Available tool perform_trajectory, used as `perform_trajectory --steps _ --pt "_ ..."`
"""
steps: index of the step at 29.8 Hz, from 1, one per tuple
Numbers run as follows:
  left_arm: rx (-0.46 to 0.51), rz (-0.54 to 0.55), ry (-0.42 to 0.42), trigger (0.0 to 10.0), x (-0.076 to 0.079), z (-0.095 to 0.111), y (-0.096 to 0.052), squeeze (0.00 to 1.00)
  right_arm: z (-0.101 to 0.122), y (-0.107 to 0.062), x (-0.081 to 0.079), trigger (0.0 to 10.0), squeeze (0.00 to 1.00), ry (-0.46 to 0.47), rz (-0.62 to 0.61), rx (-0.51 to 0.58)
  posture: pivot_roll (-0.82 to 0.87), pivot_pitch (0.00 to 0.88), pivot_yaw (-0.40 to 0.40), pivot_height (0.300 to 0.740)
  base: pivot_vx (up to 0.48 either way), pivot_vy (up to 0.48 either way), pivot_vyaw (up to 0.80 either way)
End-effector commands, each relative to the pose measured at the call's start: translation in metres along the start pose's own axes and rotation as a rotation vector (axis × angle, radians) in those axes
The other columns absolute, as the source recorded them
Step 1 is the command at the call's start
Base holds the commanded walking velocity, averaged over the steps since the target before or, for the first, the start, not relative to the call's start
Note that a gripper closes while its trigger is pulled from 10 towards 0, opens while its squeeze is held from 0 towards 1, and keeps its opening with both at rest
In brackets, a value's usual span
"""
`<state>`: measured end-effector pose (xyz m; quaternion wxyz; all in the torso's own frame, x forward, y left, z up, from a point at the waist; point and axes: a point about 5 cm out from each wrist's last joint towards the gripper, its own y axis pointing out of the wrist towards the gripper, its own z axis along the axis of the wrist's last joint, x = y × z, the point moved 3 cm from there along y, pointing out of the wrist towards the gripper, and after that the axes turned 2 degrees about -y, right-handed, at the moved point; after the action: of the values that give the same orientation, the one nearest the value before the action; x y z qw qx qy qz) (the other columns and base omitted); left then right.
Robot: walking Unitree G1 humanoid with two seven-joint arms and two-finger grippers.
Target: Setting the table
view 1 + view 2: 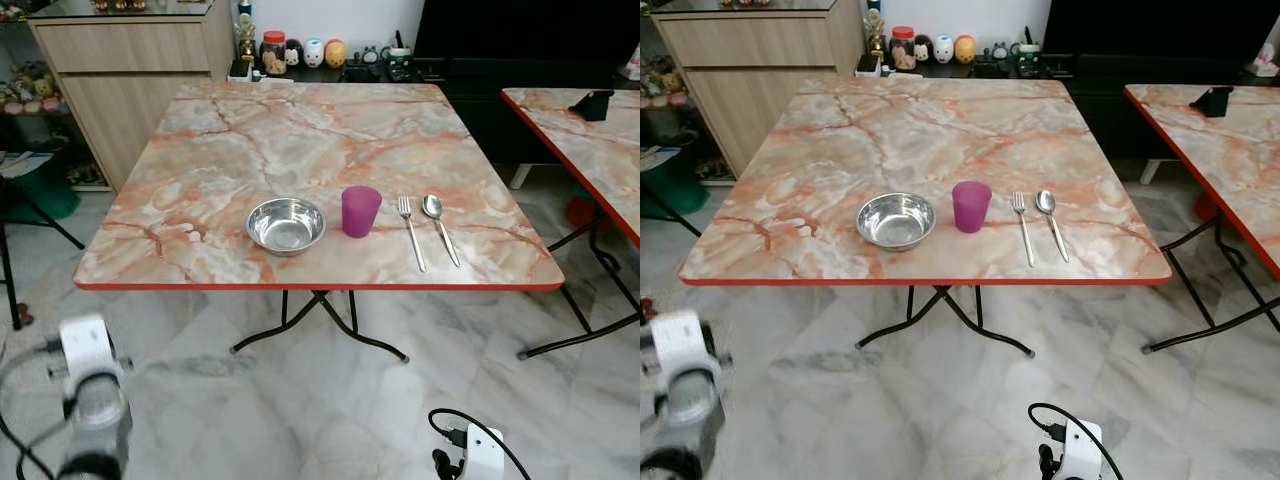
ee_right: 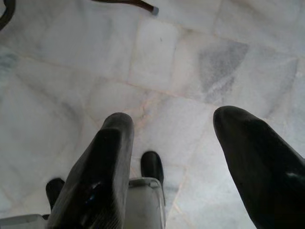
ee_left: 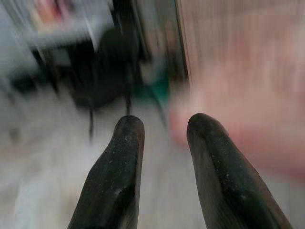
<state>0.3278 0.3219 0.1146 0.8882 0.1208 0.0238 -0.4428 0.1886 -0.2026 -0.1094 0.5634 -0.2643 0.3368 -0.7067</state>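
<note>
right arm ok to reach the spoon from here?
Probably not yet. The right hand hangs low over the floor, short of the table edge; the spoon lies unobstructed beside the fork.

wood cabinet (image 1: 130,75) far left, figurines (image 1: 300,50) behind, 2nd table (image 1: 600,150) right, marble floor (image 1: 300,400)

Left arm (image 1: 92,400): white and silver housing, thin black cable. Right arm (image 1: 482,452): white casing, looped black cable. Each hand has 2 long, rounded, matte black fingers (image 2: 100,176).

Table (image 1: 250,130), near edge: bowl (image 1: 286,224); cup (image 1: 360,211) just right of bowl; fork (image 1: 410,232), then spoon (image 1: 439,228), farther right.
</note>
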Motion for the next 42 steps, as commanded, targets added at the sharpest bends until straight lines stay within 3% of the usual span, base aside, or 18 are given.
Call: perform_trajectory --steps 1,4,5,6,8,9,10,15,20,27,28,29,30,32,40,41,42 --pt "0.158 -0.016 -0.016 10.0 0.008 0.04 0.013 0.0 -0.003 0.0 0.0 10.0 0.0 -0.006 0.001 -0.013 0.04 0.0 -0.031 0.74 0.0 0.0 0.0" --pt "0.254 -0.08 -0.067 10.0 0.023 0.07 0.017 0.0 -0.004 -0.001 -0.001 10.0 0.0 -0.006 0.003 -0.015 0.04 0.0 -0.029 0.74 0.0 0.0 0.0" --pt "0.273 -0.16 -0.13 10.0 0.039 0.082 0.016 0.0 -0.004 -0.001 -0.001 10.0 0.0 -0.006 0.003 -0.017 0.04 0.0 -0.028 0.74 0.0 0.0 0.0" --pt "0.273 -0.16 -0.13 10.0 0.039 0.082 0.016 0.0 -0.004 -0.001 -0.001 10.0 0.0 -0.006 0.003 -0.017 0.04 0.0 -0.028 0.74 0.0 0.0 0.0" --pt "0.243 -0.37 -0.245 10.0 0.081 0.093 0.002 0.0 -0.006 -0.001 -0.001 10.0 0.0 -0.007 0.003 -0.022 0.04 0.0 -0.022 0.74 0.0 0.0 0.0" --pt "0.239 -0.399 -0.253 10.0 0.086 0.093 0.0 0.0 -0.006 -0.001 -0.001 10.0 0.0 -0.007 0.003 -0.022 0.04 0.0 -0.021 0.74 0.0 0.0 0.0" --pt "0.211 -0.481 -0.284 10.0 0.103 0.094 -0.01 0.0 -0.006 -0.001 -0.001 10.0 0.0 -0.007 0.003 -0.023 0.03 0.0 -0.02 0.74 0.0 0.0 0.0" --pt "0.108 -0.609 -0.395 10.0 0.141 0.091 -0.037 0.0 -0.007 -0.001 -0.001 10.0 0.0 -0.006 0.003 -0.026 0.03 0.0 -0.017 0.74 0.0 0.0 0.0" --pt "0.092 -0.68 -0.434 10.0 0.153 0.094 -0.049 0.0 -0.009 -0.002 -0.002 10.0 0.0 -0.007 0.006 -0.032 0.04 0.0 -0.015 0.74 0.0 0.0 0.0" --pt "0.05 -0.716 -0.429 10.0 0.155 0.093 -0.05 0.0 -0.012 -0.002 -0.002 10.0 0.0 -0.005 0.008 -0.039 0.04 0.0 -0.015 0.74 0.0 0.0 0.0" --pt "0.008 -0.713 -0.453 10.0 0.157 0.09 -0.048 0.0 -0.013 -0.003 -0.002 10.0 0.0 -0.005 0.008 -0.041 0.05 0.0 -0.017 0.74 0.0 0.0 0.0" --pt "-0.01 -0.711 -0.454 10.0 0.158 0.089 -0.048 0.74 -0.013 -0.003 -0.002 10.0 0.0 -0.004 0.009 -0.042 0.05 0.0 -0.017 0.74 0.0 0.0 0.0" --pt "-0.019 -0.713 -0.458 10.0 0.159 0.088 -0.048 1.0 -0.013 -0.003 -0.002 10.0 0.0 -0.005 0.009 -0.043 0.05 0.0 -0.017 0.74 0.0 0.0 0.0" --pt "-0.035 -0.725 -0.488 10.0 0.16 0.089 -0.049 1.0 -0.013 -0.003 -0.003 10.0 0.0 -0.005 0.01 -0.045 0.05 0.0 -0.018 0.74 0.0 0.0 0.0" --pt "-0.023 -0.698 -0.479 10.0 0.157 0.092 -0.049 1.0 -0.011 -0.002 -0.003 10.0 0.0 -0.004 0.01 -0.043 0.04 0.0 -0.018 0.74 0.0 0.0 0.0" --pt "-0.02 -0.694 -0.489 10.0 0.156 0.092 -0.049 0.36 -0.011 -0.002 -0.003 10.0 0.0 -0.005 0.01 -0.044 0.04 0.0 -0.019 0.74 0.0 0.0 0.0" --pt "-0.02 -0.694 -0.489 10.0 0.156 0.092 -0.049 0.36 -0.011 -0.002 -0.003 10.0 0.0 -0.005 0.01 -0.044 0.04 0.0 -0.019 0.74 0.0 0.0 0.0"
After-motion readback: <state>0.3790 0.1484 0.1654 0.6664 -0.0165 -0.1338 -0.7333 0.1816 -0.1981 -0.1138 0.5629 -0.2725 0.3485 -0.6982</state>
